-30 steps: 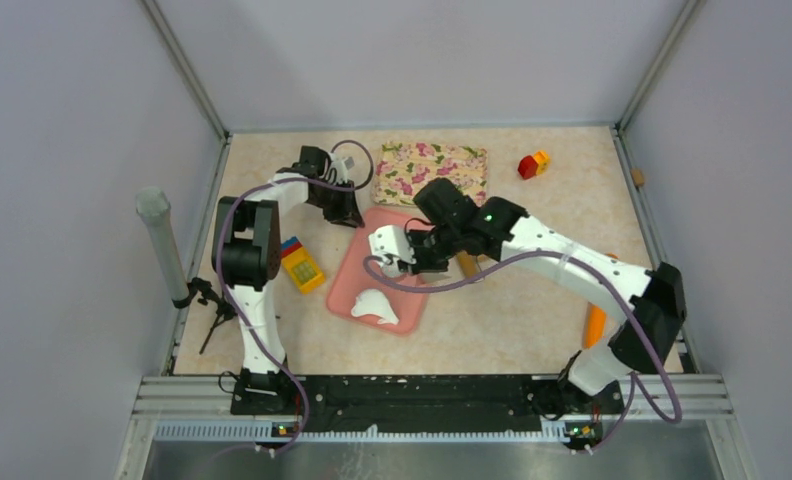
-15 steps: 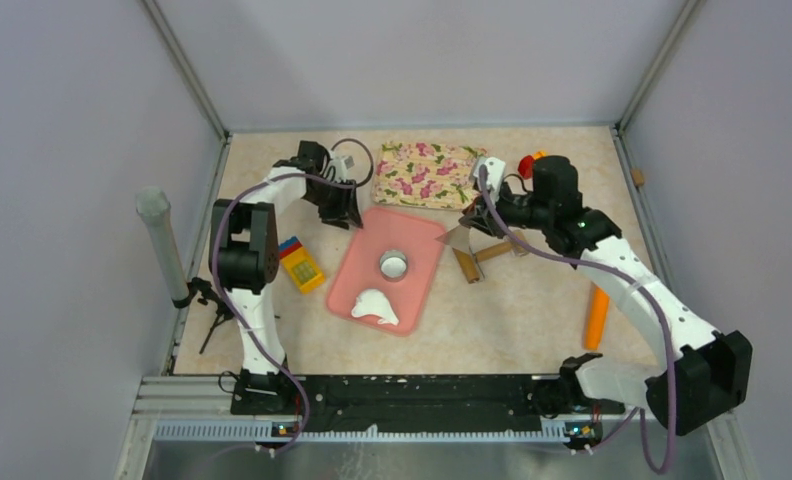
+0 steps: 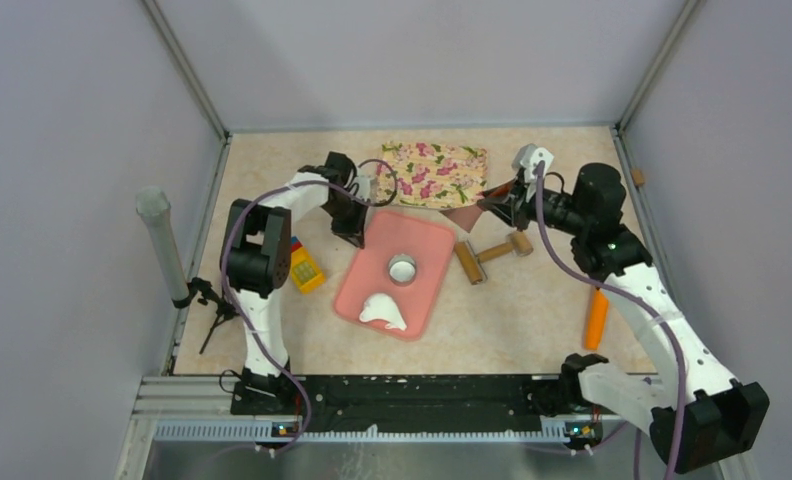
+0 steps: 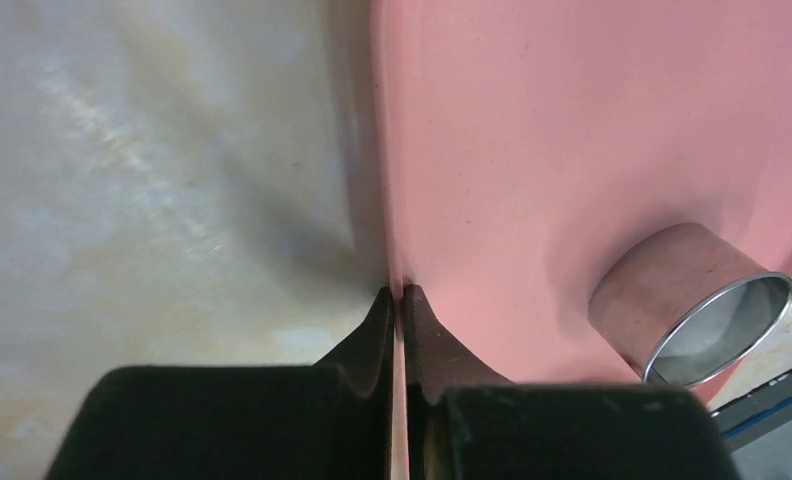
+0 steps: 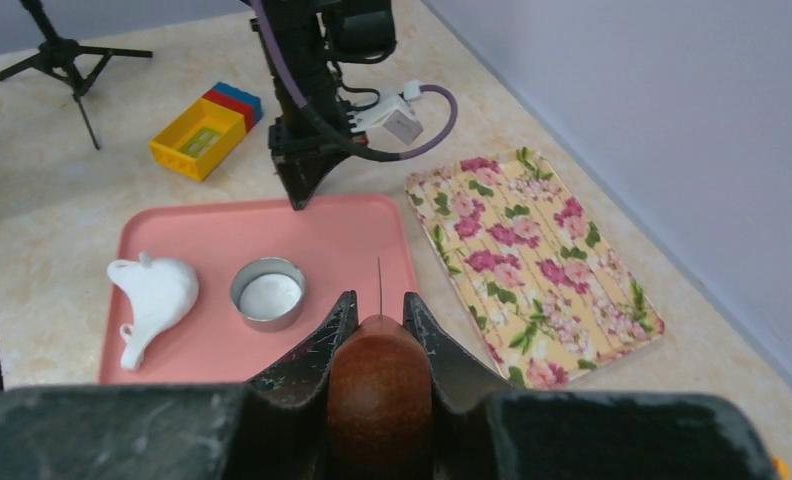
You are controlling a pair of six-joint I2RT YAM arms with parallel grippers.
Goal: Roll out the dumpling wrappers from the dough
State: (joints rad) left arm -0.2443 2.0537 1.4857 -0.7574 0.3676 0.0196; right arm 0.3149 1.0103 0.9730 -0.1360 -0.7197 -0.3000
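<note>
The pink mat [image 3: 427, 238] holds a white dough lump [image 3: 384, 311] near its front and a metal ring cutter [image 3: 402, 267]. A round white dumpling wrapper [image 5: 270, 294] lies inside the ring. My left gripper [image 3: 358, 230] is shut on the mat's far left edge, seen close up in the left wrist view [image 4: 400, 297]. My right gripper [image 3: 495, 203] is raised at the back right, off the mat. It is shut on the brown wooden handle [image 5: 379, 390] of a scraper whose thin blade [image 5: 379, 283] shows edge-on. The dough [image 5: 154, 295] and the ring [image 5: 268, 293] lie left of that blade.
A wooden rolling pin [image 3: 492, 253] lies on the table right of the mat. A floral board [image 3: 432, 173] lies behind it. A yellow toy block [image 3: 305, 268] and a small tripod [image 3: 212, 305] are at the left, and an orange piece [image 3: 595, 318] at the right.
My right arm has pulled back from over the mat to the back right with the scraper, leaving the ring cutter on the mat. My left gripper has moved slightly toward the front, and the mat has shifted slightly right.
</note>
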